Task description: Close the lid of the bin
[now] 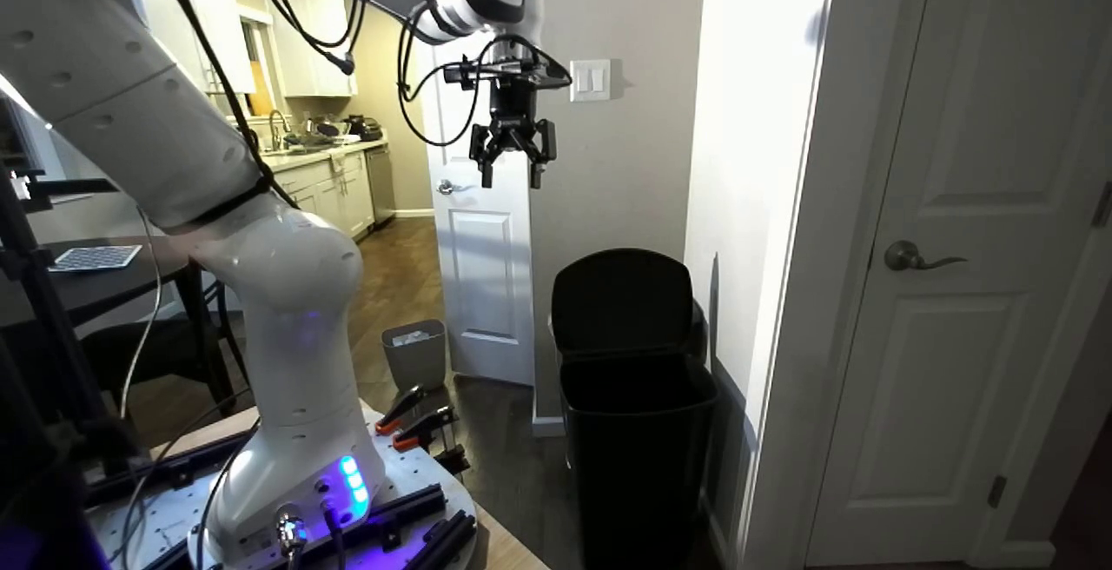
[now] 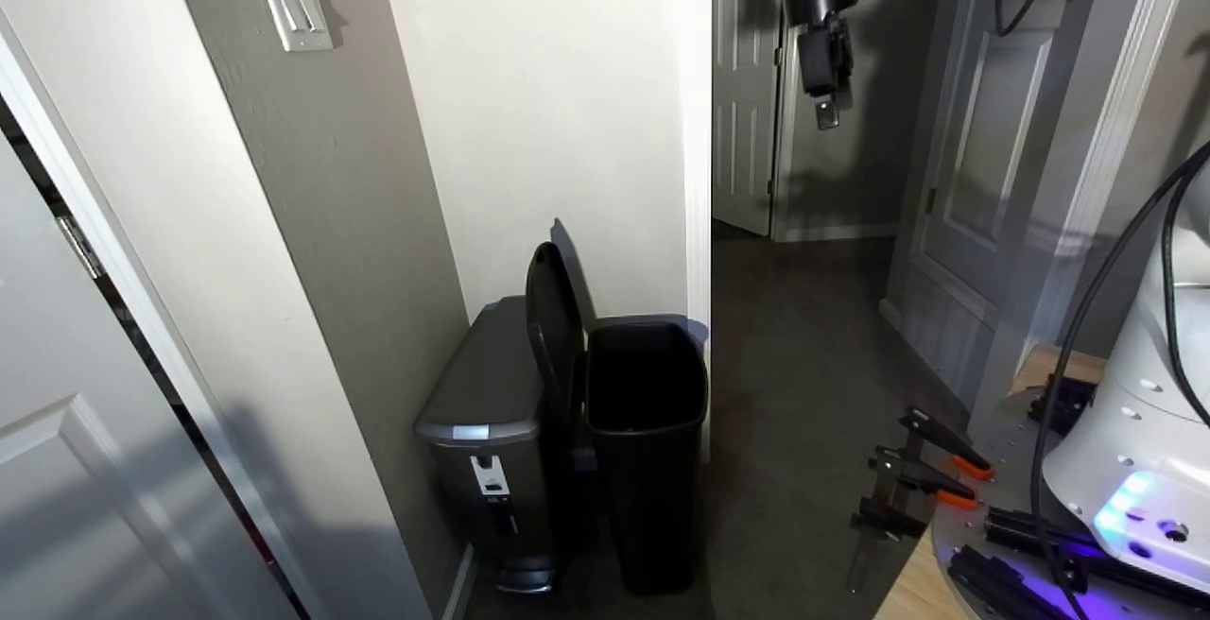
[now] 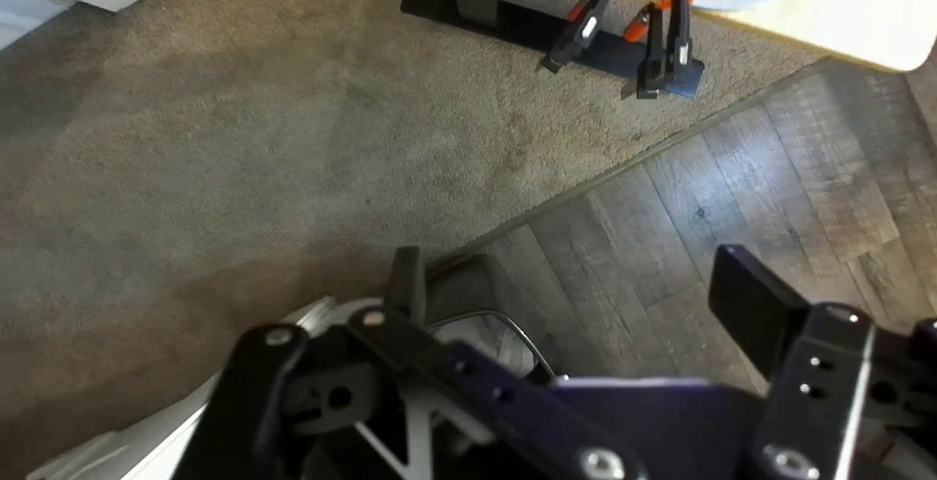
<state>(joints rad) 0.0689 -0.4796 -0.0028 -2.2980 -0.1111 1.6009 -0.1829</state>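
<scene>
We see the pincer (image 1: pixel 511 177) hanging in the air, out past the clamped edge of the tabletop (image 3: pixel 871 19), its jaws spread apart with nothing between them. It is well apart from the lid (image 1: pixel 621 301), which stands raised on the bin (image 1: pixel 638 474), whose mouth (image 1: pixel 638 386) is uncovered. That bin is on the floor (image 2: pixel 794 393), out beyond the same tabletop edge. We judge the approach to be the step in hand, with the push not yet made. The next move, we think, calls for bringing the pincer down behind the lid, on the side of the grey pedal bin (image 2: pixel 515 455), and tipping the lid over the mouth; drawing the jaws together would probably make a firmer pusher. Counting outward, we have one pincer, one lid, one black bin, one grey pedal bin just beside the lid (we cannot tell whether they touch), one small wastebasket (image 1: pixel 417 367), and two clamps (image 3: pixel 591 15) on the tabletop's edge, short of its rounded corner. Beyond, on the wall (image 1: pixel 625 179), one switch plate (image 1: pixel 590 81) carries two rockers (image 1: pixel 598 80).
</scene>
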